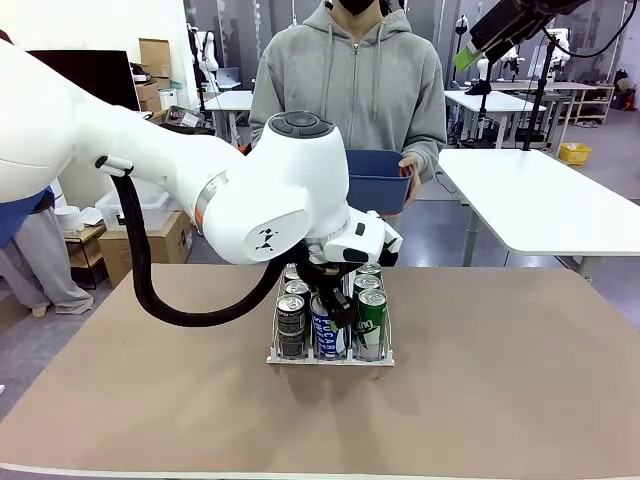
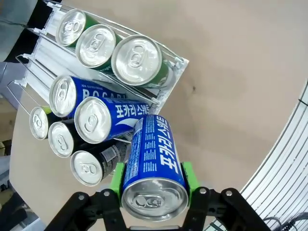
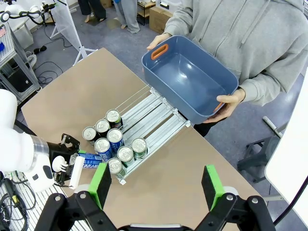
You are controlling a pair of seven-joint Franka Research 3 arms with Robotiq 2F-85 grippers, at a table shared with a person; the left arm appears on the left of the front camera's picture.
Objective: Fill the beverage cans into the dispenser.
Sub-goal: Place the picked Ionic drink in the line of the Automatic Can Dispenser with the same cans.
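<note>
**Left gripper holds can at dispenser front**

Left gripper [image 2: 153,185] clamped on a slim blue-and-white drink can [image 2: 153,163], tilted at the front of the white three-lane wire dispenser [image 3: 153,126]. Right gripper [image 3: 156,185] spread wide, holding nothing.

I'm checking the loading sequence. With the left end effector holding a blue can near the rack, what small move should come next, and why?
Probably ease the blue-and-white can down into the dispenser's middle lane and then release. The left end effector is shut on it at the front, behind it sit two blue cans, and the green lane and black lane each show three.
</note>
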